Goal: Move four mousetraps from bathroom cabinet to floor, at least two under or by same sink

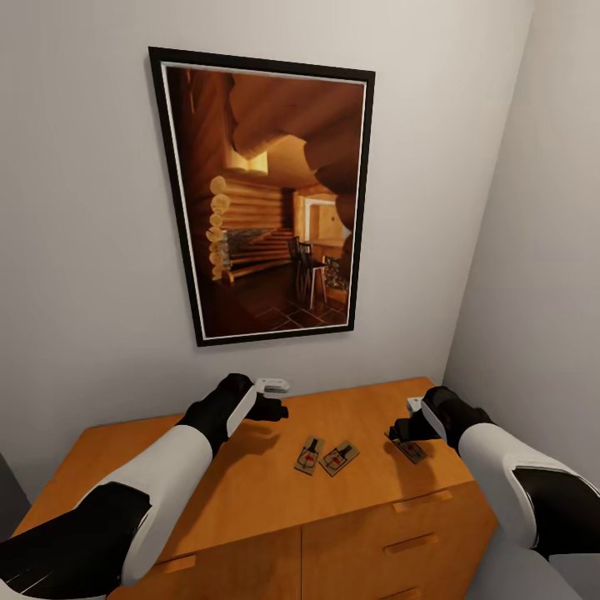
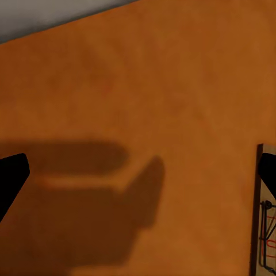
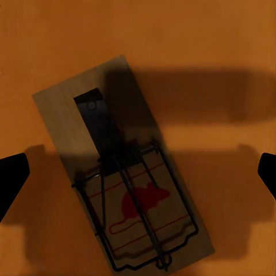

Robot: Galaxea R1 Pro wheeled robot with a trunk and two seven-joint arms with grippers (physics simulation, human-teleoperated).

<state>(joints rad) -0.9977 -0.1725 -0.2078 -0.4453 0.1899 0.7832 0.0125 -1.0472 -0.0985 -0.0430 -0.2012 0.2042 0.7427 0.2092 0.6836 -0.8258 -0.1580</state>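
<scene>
On the orange-brown cabinet (image 1: 250, 492) below a framed cabin picture (image 1: 267, 196), two mousetraps (image 1: 327, 457) lie side by side, angled. A third mousetrap (image 3: 121, 172) lies diagonal beneath the open right gripper (image 1: 403, 433); left gripper (image 1: 275, 398) hovers open.

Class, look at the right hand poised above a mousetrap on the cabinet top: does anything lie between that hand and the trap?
Nothing visible does. The right hand hangs open above the mousetrap, which lies flat and uncovered on the cabinet top, apart from the two other traps.
</scene>
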